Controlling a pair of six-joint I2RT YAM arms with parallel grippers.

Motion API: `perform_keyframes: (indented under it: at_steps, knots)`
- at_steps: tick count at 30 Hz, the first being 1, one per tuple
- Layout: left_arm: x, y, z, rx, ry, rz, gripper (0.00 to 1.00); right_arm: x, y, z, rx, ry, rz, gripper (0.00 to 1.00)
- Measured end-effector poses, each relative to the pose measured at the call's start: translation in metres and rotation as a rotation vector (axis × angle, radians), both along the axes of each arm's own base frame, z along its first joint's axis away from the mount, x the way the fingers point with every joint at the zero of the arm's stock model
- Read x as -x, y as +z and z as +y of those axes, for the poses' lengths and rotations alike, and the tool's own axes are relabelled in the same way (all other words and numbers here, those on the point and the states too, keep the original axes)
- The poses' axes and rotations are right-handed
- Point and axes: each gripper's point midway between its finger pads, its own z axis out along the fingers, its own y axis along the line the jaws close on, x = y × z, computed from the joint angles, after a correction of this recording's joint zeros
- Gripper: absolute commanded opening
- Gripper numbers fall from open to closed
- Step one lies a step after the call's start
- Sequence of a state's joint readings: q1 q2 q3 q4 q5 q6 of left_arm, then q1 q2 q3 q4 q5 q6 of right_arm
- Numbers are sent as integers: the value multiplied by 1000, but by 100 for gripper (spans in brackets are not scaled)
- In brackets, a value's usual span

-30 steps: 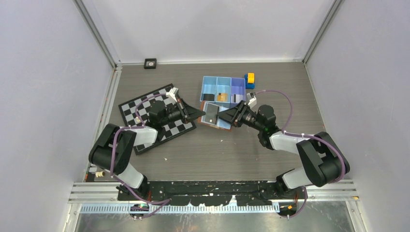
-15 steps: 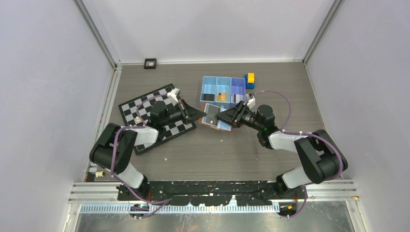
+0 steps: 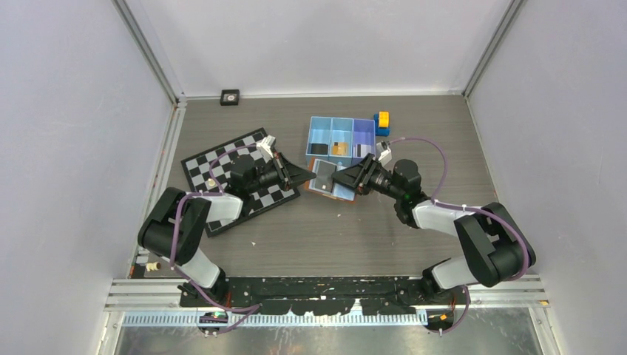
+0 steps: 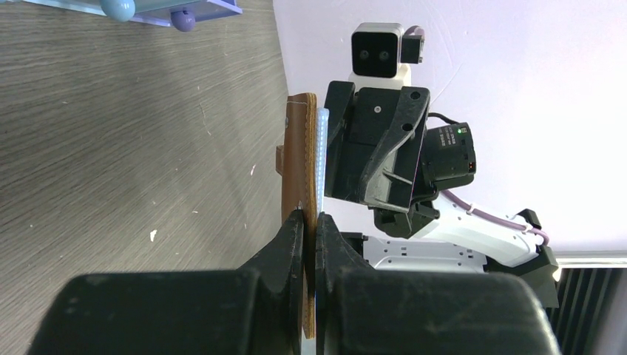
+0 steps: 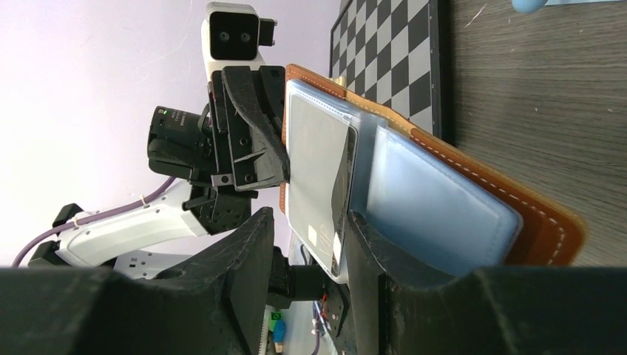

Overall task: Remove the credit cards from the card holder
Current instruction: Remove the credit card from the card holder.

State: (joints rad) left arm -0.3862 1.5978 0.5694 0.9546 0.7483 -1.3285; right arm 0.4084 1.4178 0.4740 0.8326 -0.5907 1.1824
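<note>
Right wrist shows brown card holder (image 5: pixel 551 233), sleeves (image 5: pixel 436 211) seemingly bluish.

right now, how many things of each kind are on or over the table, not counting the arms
blue tray: 1
card holder: 1
credit cards in view: 4 (3 in the tray, 1 in the card holder)
checkerboard: 1
yellow-and-blue toy block: 1
small black square object: 1
total: 9
</note>
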Motion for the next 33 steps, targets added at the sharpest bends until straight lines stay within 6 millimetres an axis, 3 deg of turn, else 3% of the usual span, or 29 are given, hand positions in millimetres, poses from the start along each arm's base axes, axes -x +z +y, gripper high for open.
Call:
perform_keyframes:
  at_steps: [20, 33]
  knots:
    - [4, -5, -4, -19, -18, -6, 0, -1, -19, 0, 79, -7, 51, 46]
    - [4, 1, -8, -15, -40, -20, 0, 7, 3, -4, 0, -15, -26, 38]
